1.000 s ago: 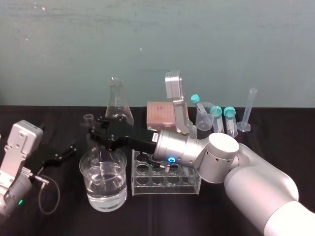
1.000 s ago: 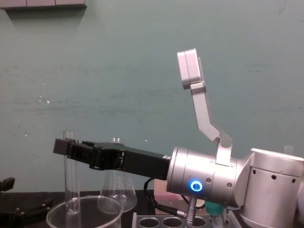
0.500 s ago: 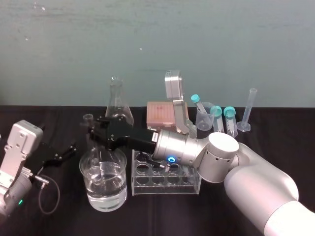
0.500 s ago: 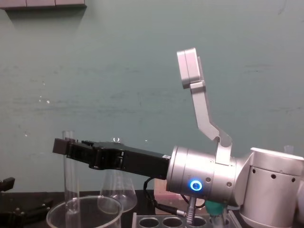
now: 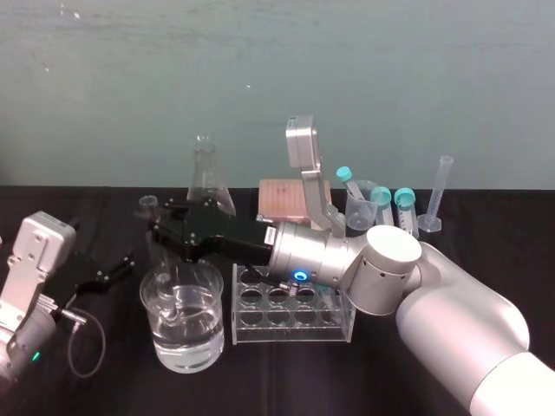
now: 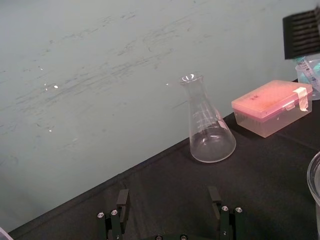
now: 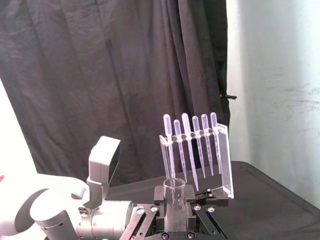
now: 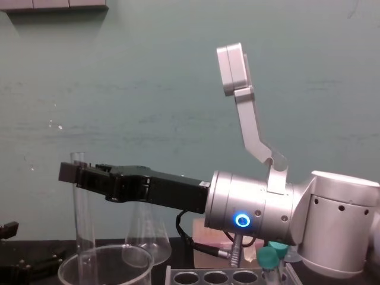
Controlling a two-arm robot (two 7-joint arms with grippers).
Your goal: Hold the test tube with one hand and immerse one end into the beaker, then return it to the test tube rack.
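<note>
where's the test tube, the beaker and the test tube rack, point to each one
test tube [image 8: 82, 225], chest view, lower shaft
beaker [image 5: 186, 345], head view, front wall
test tube rack [image 5: 293, 329], head view, front wall

You have the beaker [image 5: 184, 342] just left of the test tube rack [image 5: 291, 321], the flask [image 5: 206, 178] behind the beaker, the box [image 5: 277, 201] behind the rack, 3 capped tubes [image 5: 382, 208] farther right. The test tube [image 8: 81, 208] stands in the beaker.

Chest view's lower edge cuts off beaker [image 8: 107, 247] and test tube rack [image 8: 205, 271].
</note>
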